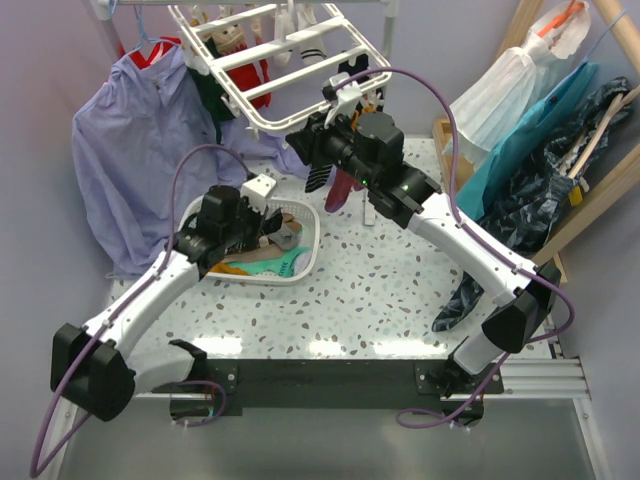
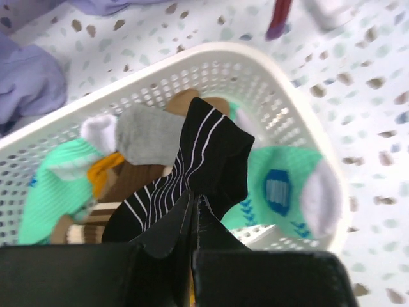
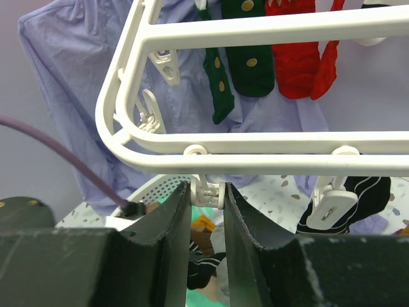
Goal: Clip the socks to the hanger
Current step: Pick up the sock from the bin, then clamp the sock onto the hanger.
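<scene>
Your left gripper [image 2: 195, 216] is pinched tight on the black-white striped sock [image 2: 208, 150], which drapes just beyond its fingertips. Past that lie the other socks [image 2: 281, 187] in the basket [image 2: 268, 96]. Your right gripper [image 3: 206, 190] is narrowly parted, its fingers pressing both sides of a clip [image 3: 208, 195] that hangs from the hanger [image 3: 268, 144] bar just above them.

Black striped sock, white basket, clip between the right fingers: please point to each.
black striped sock [image 2: 211, 147]: left wrist view, its striped middle.
white basket [image 2: 246, 80]: left wrist view, far perforated wall.
clip [image 3: 208, 192]: right wrist view, its body.
</scene>
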